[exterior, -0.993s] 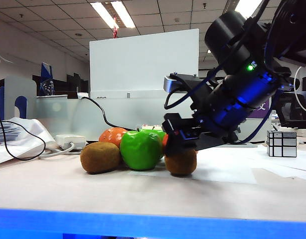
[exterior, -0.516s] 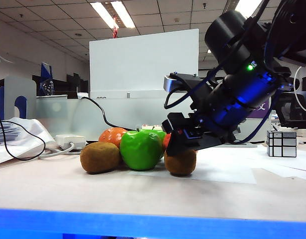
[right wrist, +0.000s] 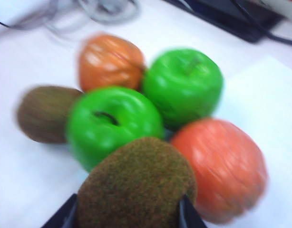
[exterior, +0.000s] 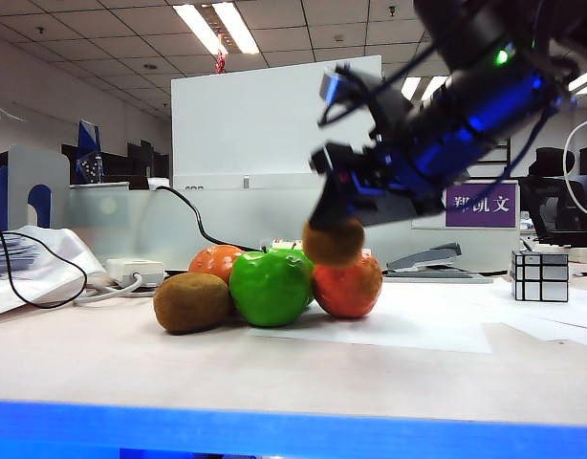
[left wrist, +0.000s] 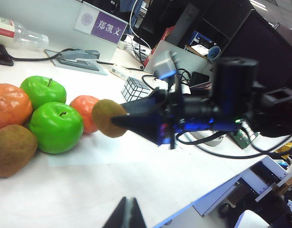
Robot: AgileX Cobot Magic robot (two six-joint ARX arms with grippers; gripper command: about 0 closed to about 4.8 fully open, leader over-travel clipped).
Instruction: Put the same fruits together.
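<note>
A purple name placard (exterior: 479, 204) is standing toward the far edge of the desk (exterior: 274, 373) and is showing three white Chinese characters, 郑凯文. In the left wrist view the same placard (left wrist: 106, 25) is showing those characters beside a small round white emblem too small to read. A clear plastic bottle (left wrist: 17, 32) is lying near that far edge with a red and white label whose print cannot be made out.
</note>
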